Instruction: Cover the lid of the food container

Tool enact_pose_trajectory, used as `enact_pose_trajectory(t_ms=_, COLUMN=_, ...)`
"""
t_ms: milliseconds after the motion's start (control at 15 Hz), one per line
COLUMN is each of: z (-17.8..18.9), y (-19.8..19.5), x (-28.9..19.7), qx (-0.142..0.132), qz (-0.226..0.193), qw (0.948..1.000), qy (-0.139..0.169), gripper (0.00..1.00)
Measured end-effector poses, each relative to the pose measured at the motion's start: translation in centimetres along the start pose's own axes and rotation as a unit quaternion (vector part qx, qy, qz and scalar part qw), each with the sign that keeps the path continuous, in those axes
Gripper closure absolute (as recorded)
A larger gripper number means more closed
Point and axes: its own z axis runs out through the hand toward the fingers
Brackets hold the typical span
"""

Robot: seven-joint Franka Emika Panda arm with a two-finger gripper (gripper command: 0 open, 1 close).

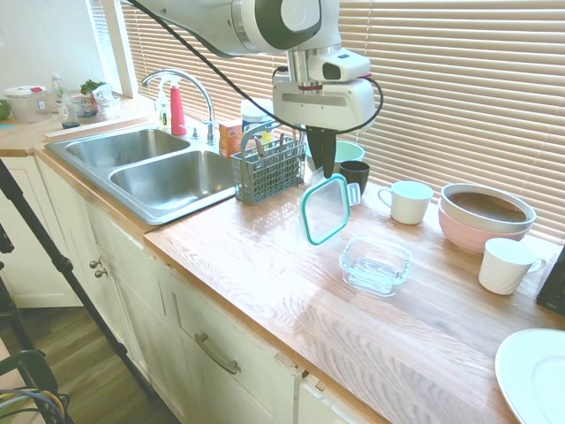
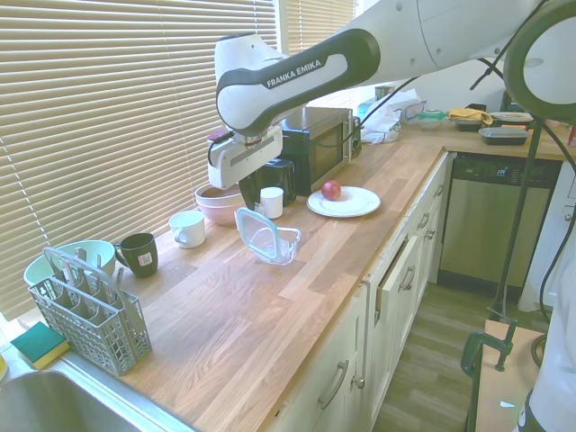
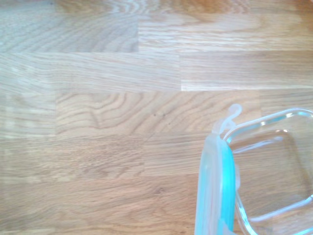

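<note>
The gripper (image 1: 324,168) pinches the lid (image 1: 325,209) upright above a wooden kitchen counter (image 1: 265,265). The food container (image 1: 376,263) sits at the lid's four o'clock; slatted blinds (image 1: 441,79) run behind.

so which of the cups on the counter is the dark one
The dark mug right behind the gripper, beside the mint-green bowl. The other two cups are white.
</note>
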Motion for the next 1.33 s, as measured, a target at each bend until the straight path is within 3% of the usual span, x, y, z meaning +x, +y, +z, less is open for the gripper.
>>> enact_pose_trajectory(t_ms=867, z=0.4, y=2.0, x=1.8, qx=-0.026, qz=-0.071, qw=0.9972, qy=0.002, gripper=1.0)
enact_pose_trajectory(t_ms=1333, z=0.6, y=4.3, x=4.4, qx=-0.03, qz=-0.08, qw=0.9963, qy=0.003, gripper=1.0)
